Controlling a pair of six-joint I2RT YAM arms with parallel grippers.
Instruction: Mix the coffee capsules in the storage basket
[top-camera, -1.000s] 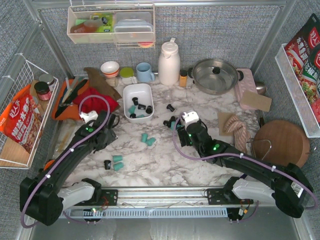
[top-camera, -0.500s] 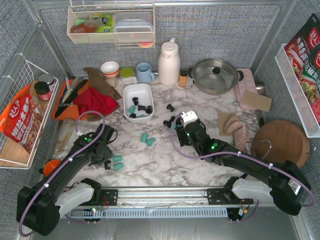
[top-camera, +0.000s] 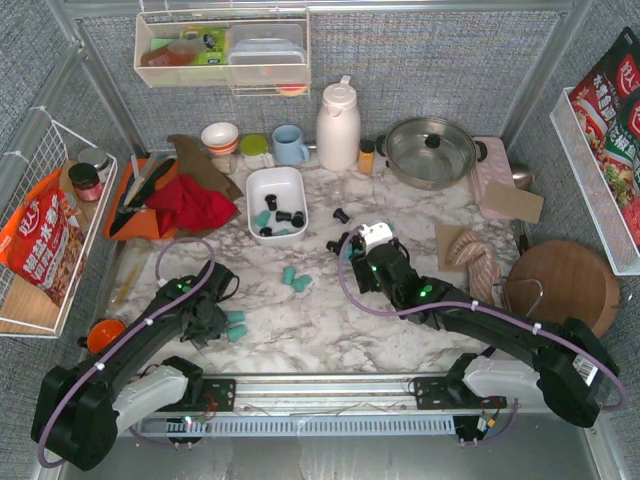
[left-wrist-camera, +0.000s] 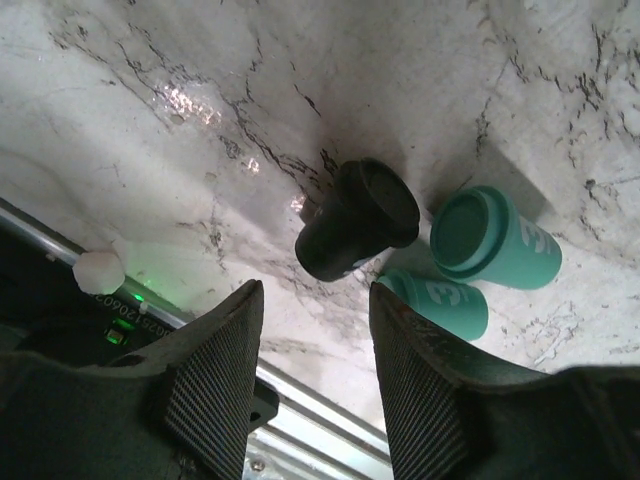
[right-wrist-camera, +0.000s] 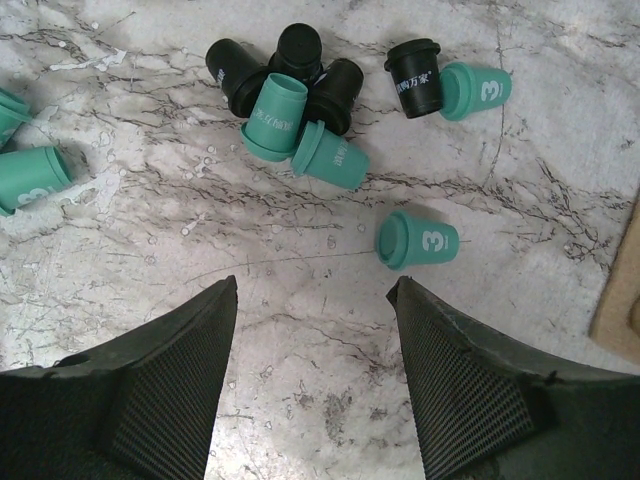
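**Many coffee capsules (top-camera: 295, 278) lie loose on the marble table (top-camera: 330, 320)**

The left gripper (left-wrist-camera: 312, 300), jaws parted and empty, hangs low before a black capsule (left-wrist-camera: 350, 225) lying beside two teal capsules (left-wrist-camera: 490, 240). The right gripper (right-wrist-camera: 312, 290), also spread wide, holds nothing above a mixed cluster (right-wrist-camera: 300, 95). The storage basket (top-camera: 278, 172) stands farther back, with several capsules inside.

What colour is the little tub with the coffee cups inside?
White. The storage basket shows best in the top external view.

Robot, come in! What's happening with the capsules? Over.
Left gripper, right gripper open, empty. Left near black capsule, right near pile. Basket partly filled. Nothing blocking.
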